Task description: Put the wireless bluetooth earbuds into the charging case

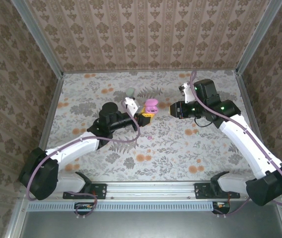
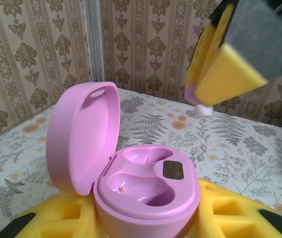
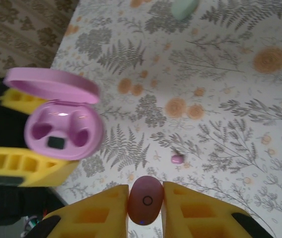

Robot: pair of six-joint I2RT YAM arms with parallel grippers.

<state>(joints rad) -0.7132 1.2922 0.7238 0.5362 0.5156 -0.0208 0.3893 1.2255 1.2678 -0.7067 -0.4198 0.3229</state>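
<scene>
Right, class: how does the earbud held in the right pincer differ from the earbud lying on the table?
The held earbud is clamped in the right pincer, clear of the table; the loose earbud lies free on it. The held earbud shows a small ring mark; the loose earbud shows none that I can make out. Both are pink-purple, and both are outside the open pink case, whose sockets are empty.

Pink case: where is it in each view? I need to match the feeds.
Top external: case at centre, slightly left.
Left wrist: lower centre, lid open leftward.
Right wrist: left side, mid-height.
Shared landmark: the yellow pads gripping it.
</scene>
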